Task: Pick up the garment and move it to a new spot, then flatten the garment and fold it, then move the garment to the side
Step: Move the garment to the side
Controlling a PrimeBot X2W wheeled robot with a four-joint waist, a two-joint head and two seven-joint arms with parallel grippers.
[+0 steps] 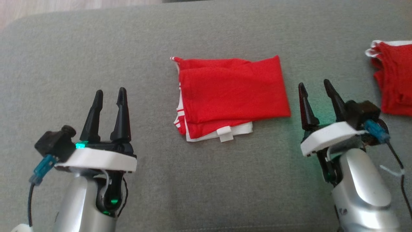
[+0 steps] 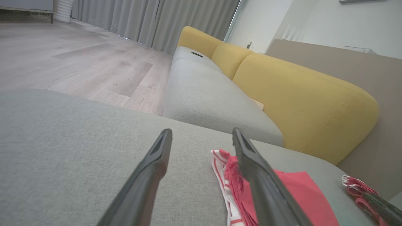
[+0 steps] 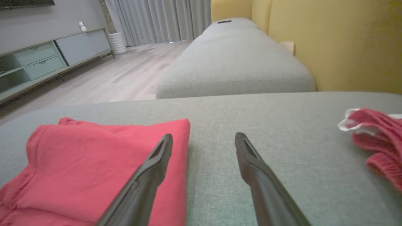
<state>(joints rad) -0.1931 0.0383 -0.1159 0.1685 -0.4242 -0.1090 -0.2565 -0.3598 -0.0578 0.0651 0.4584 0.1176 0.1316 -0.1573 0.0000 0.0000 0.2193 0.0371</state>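
Fingers (image 1: 93, 112) of the left gripper (image 1: 110, 91) point up the head view at its lower left, parted by a moderate gap with nothing between them. The gripper hovers over bare grey cushion (image 1: 206, 180), well apart from any cloth. In its own wrist view the two dark fingers frame the cushion's far edge, and beyond it lie a wooden floor (image 2: 78, 62), grey curtains (image 2: 150, 18) and a sofa with a yellow back (image 2: 307, 100).

To the right, near the middle of the cushion, lies the garment (image 1: 231, 93). It is folded into a rough rectangle, red on top. White layers with red stripes show along its left edge, and a white strip with a small white tab shows along its near edge. It lies flat on the cushion, and neither gripper touches it.

Further right, just beside the garment's right edge, the right gripper (image 1: 314, 83) is likewise spread to a moderate gap and holds nothing. In the right wrist view its left finger overlaps the garment's right edge, though whether it touches the cloth cannot be told; the other finger is over bare cushion.

At the far right edge a second red garment (image 1: 394, 80) with white trim lies folded on the cushion, cut off by the frame.
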